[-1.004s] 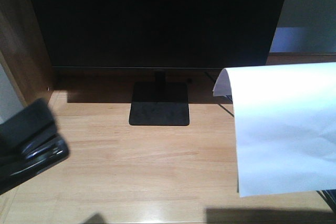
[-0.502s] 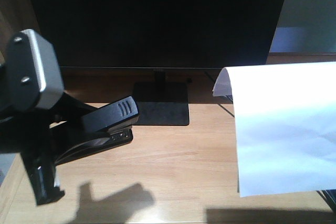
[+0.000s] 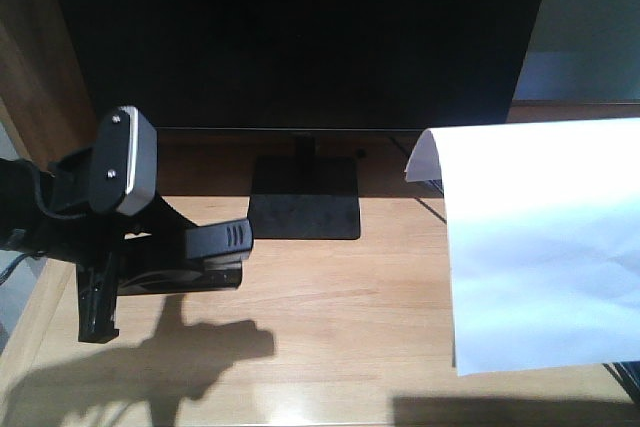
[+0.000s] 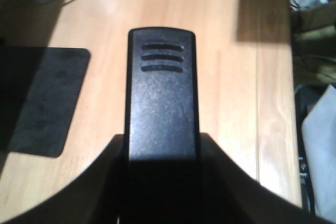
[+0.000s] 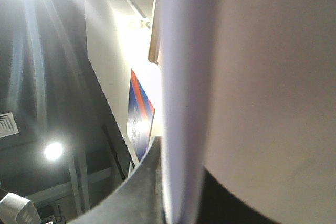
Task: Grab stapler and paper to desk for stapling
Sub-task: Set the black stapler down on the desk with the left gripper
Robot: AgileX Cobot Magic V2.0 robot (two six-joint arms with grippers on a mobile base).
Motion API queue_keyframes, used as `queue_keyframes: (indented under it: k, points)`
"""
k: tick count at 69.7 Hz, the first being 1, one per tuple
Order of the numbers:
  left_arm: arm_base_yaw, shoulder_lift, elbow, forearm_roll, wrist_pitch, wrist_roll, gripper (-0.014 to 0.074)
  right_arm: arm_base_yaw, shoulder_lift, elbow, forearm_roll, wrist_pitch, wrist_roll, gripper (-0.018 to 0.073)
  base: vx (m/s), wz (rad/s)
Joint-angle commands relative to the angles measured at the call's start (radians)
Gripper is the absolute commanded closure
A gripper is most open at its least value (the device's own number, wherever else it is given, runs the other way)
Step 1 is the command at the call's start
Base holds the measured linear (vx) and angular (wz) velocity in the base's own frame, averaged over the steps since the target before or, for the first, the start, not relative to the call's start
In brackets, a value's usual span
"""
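Delivery step: left end effector (image 3: pixel 135 267) grips the stapler (image 3: pixel 222 239) low over the tabletop (image 3: pixel 340 297), right end effector (image 5: pixel 181 203) pinches the paper (image 3: pixel 540 247), so setting both down looks next.

black stapler (image 3: pixel 215 247) over desk (image 3: pixel 340 297); white paper (image 3: pixel 540 247) right

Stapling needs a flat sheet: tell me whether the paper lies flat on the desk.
Not flat. The paper is raised, corner curled, casting a shadow on the desk beneath.
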Motion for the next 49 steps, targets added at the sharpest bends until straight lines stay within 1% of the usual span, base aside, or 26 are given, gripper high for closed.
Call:
queue_keyframes:
  k: [1, 3, 7, 17, 25, 30, 49]
  points:
    - [0.015, 0.034, -0.029, -0.135, 0.038, 0.156, 0.0603, -0.008, 0.008, -0.025, 0.009, -0.039, -0.001, 0.0565, 0.00, 0.00]
    - [0.015, 0.054, -0.029, -0.147, 0.037, 0.189, 0.0603, -0.008, 0.008, -0.025, 0.009, -0.039, -0.001, 0.0565, 0.00, 0.00]
    - [0.015, 0.089, -0.029, -0.172, 0.036, 0.224, 0.0603, -0.008, 0.008, -0.025, 0.009, -0.039, -0.001, 0.0565, 0.00, 0.00]
    - [0.015, 0.190, -0.029, -0.257, 0.036, 0.285, 0.0603, -0.008, 0.008, -0.025, 0.009, -0.039, -0.001, 0.0565, 0.00, 0.00]
    - [0.015, 0.267, -0.031, -0.317, 0.035, 0.363, 0.0603, -0.008, 0.008, -0.025, 0.009, -0.039, -0.001, 0.0565, 0.00, 0.00]
    - [0.015, 0.309, -0.038, -0.343, 0.015, 0.363, 0.0603, -0.008, 0.008, -0.025, 0.009, -0.039, -0.001, 0.0565, 0.00, 0.00]
    - [0.015, 0.456, -0.106, -0.341, 0.029, 0.363, 0.0603, -0.008, 0.008, -0.025, 0.009, -0.039, -0.001, 0.0565, 0.00, 0.00]
